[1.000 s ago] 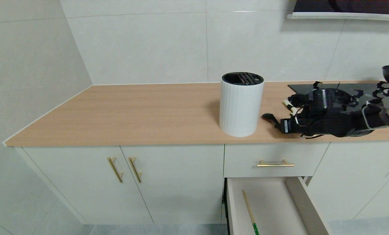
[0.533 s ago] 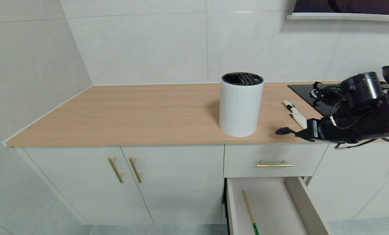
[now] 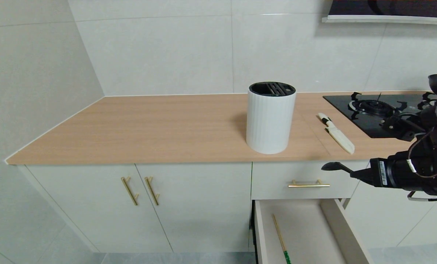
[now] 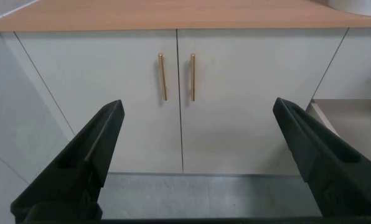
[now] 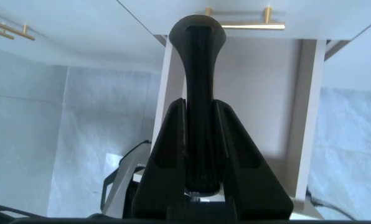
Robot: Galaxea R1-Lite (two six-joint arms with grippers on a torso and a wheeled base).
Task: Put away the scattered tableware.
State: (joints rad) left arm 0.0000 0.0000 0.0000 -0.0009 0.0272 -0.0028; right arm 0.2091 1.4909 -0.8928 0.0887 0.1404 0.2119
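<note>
Head view, nearest first: the open drawer point(image 3: 306, 227) stands pulled out below the tabletop's front edge. Chopsticks point(image 3: 280, 234) lie along its floor, so it is likely where the loose pieces belong. Just above it, off the tabletop's front edge, the right end effector point(image 3: 354, 173) is clamped on a black utensil point(image 3: 334, 167) whose rounded end juts forward. It may be a spoon, though the shape is too dark to be sure. Right wrist view has that rounded end aimed over the drawer's cavity, which would suit lowering it in. The left end effector point(image 4: 198, 106) sits low with its fingers spread wide and nothing between them, facing the cupboard doors point(image 4: 235, 112), out of the other arm's way. On the tabletop point(image 3: 148, 128) a pale knife point(image 3: 336, 132) lies flat, near the white slotted holder point(image 3: 270, 117) but apart from it; probably the next piece to store. Farthest back sits the stove point(image 3: 372, 108)
</note>
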